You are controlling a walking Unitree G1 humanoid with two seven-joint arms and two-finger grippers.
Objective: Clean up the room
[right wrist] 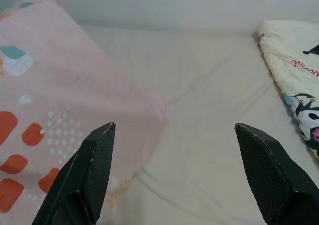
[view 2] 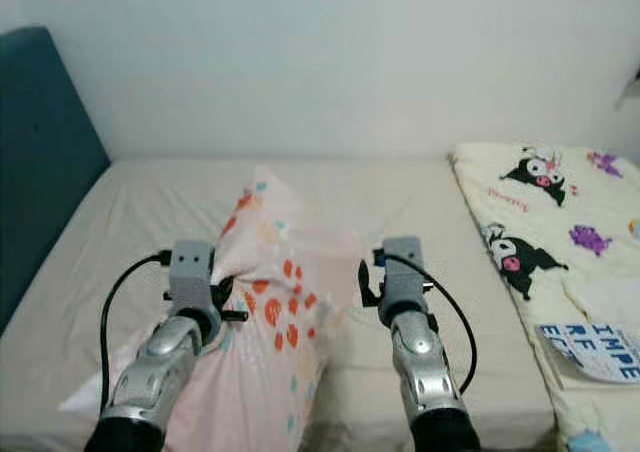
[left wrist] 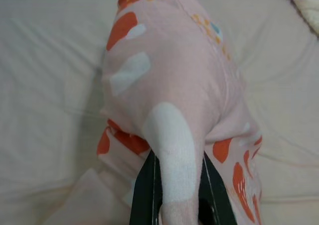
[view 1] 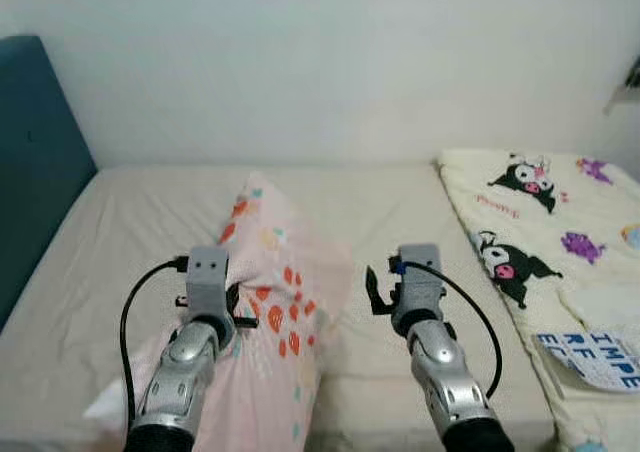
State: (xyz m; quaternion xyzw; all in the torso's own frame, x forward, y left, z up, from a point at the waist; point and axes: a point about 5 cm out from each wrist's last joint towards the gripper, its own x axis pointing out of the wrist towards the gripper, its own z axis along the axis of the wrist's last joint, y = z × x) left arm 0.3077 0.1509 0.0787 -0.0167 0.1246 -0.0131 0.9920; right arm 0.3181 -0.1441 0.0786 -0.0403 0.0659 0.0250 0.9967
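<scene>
Pink fabric is what your left gripper (left wrist: pixel 174 195) pinches: the pillow (view 1: pixel 275 302) bunches between its fingers and rises ahead of it, lifted off the beige mattress (view 1: pixel 390 212). Your right gripper (right wrist: pixel 174 170) hovers with fingers spread wide, the pillow's corner just beside its left finger, not touching. Your head views show the cartoon-printed blanket (view 1: pixel 545 232) off to the right gripper's right and the teal headboard (view 1: pixel 35 162) to the left gripper's left. The pillow is pale pink with orange, white and teal patches.
</scene>
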